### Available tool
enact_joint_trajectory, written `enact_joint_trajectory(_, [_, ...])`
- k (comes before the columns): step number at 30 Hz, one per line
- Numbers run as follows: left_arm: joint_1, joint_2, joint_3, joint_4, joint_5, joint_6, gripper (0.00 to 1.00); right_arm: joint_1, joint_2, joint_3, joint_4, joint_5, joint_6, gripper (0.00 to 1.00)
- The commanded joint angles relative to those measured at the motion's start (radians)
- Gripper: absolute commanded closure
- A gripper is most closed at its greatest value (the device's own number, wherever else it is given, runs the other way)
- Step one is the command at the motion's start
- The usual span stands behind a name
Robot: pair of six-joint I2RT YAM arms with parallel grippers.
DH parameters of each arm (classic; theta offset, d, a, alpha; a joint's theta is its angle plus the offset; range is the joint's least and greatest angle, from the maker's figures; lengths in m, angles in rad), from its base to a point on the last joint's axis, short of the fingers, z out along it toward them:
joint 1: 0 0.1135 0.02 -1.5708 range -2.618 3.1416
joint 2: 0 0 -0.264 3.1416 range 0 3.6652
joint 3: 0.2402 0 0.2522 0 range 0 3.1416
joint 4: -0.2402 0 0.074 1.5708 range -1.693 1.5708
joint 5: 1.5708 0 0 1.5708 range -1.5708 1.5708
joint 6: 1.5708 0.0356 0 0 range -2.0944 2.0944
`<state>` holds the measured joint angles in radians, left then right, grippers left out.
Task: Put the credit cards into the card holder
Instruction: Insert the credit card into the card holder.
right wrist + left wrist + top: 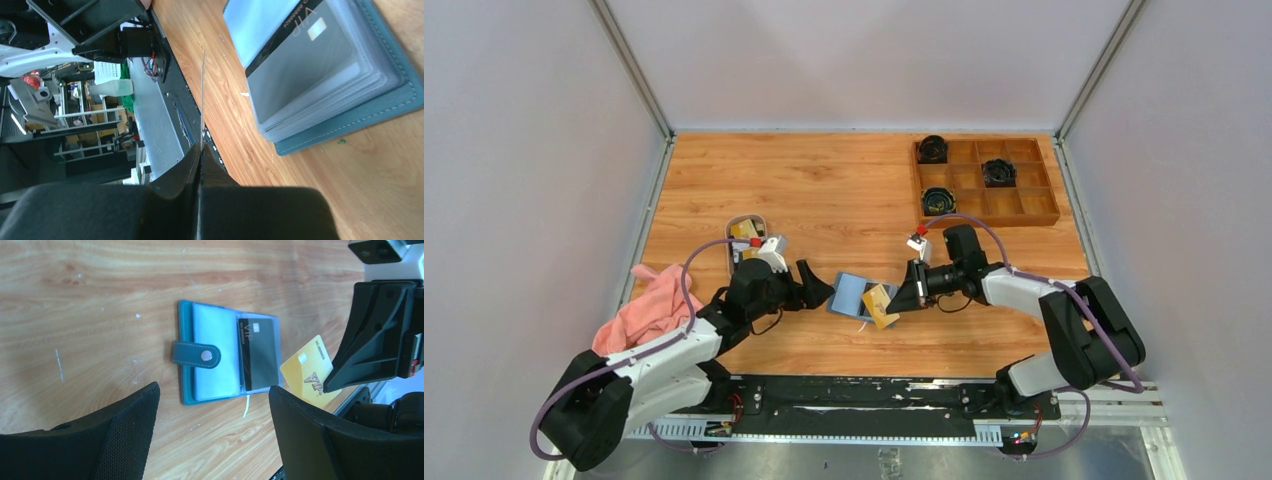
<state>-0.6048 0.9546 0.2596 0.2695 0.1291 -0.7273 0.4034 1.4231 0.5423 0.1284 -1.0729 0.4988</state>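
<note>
The teal-blue card holder (849, 294) lies open on the table between both grippers. In the left wrist view the card holder (210, 320) shows its snap strap and a black card (259, 354) in a clear pocket. My right gripper (898, 302) is shut on a yellow credit card (880, 305), held on edge beside the holder's near right side. The card (306, 371) also shows in the left wrist view, and edge-on (202, 95) in the right wrist view, next to the holder (350, 115). My left gripper (816, 288) is open and empty just left of the holder.
A small oval white dish (729, 240) with more yellowish cards (744, 230) sits behind the left gripper. A pink cloth (649, 310) lies at the left edge. A brown wooden compartment tray (989, 218) holding black round parts stands at the back right.
</note>
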Motion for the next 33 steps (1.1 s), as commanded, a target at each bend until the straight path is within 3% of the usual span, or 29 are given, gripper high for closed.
enact_joint_trajectory(1, [-0.015, 0.033, -0.015, 0.033, -0.003, -0.033, 0.17, -0.002, 0.011, -0.015, 0.022, 0.064, 0.058, 1.00])
enact_joint_trajectory(13, [-0.046, 0.219, 0.038, 0.081, -0.008, -0.009, 0.38, 0.015, 0.070, 0.007, 0.022, 0.186, 0.139, 1.00])
enact_joint_trajectory(33, [-0.085, 0.321, 0.040, 0.105, -0.017, -0.019, 0.55, 0.052, 0.221, 0.112, -0.042, 0.216, 0.164, 1.00])
